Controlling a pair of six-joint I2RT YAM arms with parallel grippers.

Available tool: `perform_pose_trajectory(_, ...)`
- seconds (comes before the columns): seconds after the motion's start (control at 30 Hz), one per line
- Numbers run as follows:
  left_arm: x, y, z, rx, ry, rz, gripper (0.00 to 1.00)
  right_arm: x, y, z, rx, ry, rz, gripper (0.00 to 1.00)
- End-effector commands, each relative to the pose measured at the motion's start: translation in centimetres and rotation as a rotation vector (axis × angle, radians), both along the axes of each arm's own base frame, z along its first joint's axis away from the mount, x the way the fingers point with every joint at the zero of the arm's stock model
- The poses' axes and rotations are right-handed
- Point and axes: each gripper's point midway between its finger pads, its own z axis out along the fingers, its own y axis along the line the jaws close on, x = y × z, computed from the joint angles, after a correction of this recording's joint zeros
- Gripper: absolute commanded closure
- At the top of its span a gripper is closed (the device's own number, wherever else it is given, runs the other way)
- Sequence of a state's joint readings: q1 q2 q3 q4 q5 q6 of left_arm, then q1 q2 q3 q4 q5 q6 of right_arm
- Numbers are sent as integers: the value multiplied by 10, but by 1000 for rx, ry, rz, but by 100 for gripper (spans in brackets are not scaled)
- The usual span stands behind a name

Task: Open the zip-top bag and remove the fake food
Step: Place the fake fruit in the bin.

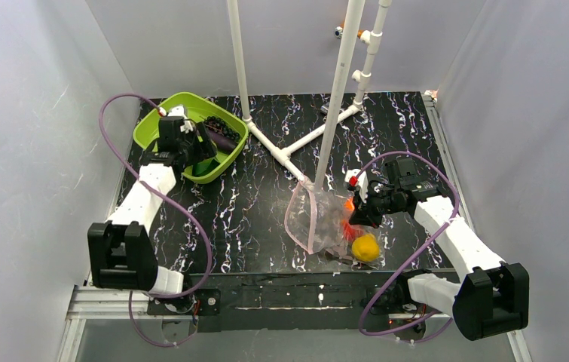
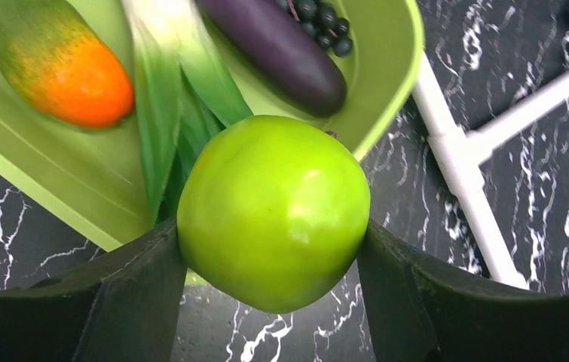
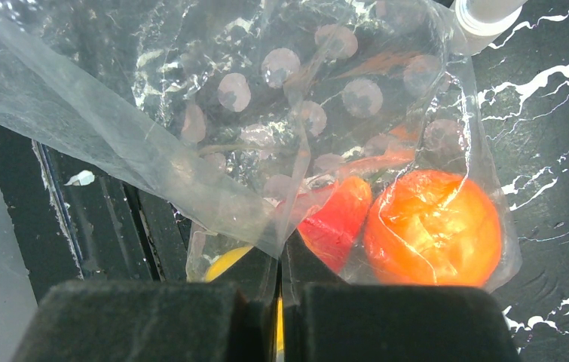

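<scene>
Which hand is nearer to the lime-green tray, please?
Left. The left hand holds the green apple over the tray's rim; the right hand is across the table, pinching the zip-top bag.

Robotics lab test cell. Plain grey-white panel walls (image 1: pixel 32 113) box in a black, marble-patterned table (image 1: pixel 266 219). A white plastic pipe frame (image 1: pixel 339 90) stands at upper centre. A left arm (image 1: pixel 142 200) and right arm (image 1: pixel 454 234) are mounted by a metal rail (image 1: pixel 100 300) along the bottom edge.

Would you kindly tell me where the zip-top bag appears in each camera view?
Top external: zip-top bag right of centre, by the right gripper.
Left wrist: not in it.
Right wrist: fills most of the frame.
Shared landmark: the white pipe frame.
</scene>
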State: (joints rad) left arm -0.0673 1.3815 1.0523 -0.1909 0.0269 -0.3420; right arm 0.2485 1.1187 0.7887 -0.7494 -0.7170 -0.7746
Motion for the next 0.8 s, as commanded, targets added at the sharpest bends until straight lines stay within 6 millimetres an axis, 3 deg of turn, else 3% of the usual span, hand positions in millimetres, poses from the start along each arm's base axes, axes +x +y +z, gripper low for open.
perform_pose_trajectory(0.0,27,25,7,-5,-10,132,100,2,1,5,13,-37,10,99)
perform_pose_trajectory(0.1,37,36,-2,-24,26,187,100,2,1,5,12,-36,9,99)
perform_pose_trajectory(0.2,47,58,-10,-57,46,262,90,2,1,5,12,-33,10,99)
perform_pose_trajectory(0.37,64,75,-19,-73,70,307,69,2,1,5,13,-34,10,99)
perform_pose_trajectory(0.47,72,81,-22,-58,90,316,41,2,1,5,12,-33,9,99)
perform_pose_trajectory(0.57,78,86,-23,-46,103,325,3,2,1,4,12,-34,11,99)
perform_pose_trajectory(0.77,76,91,-15,-28,91,340,2,1,1,4,11,-32,12,99)
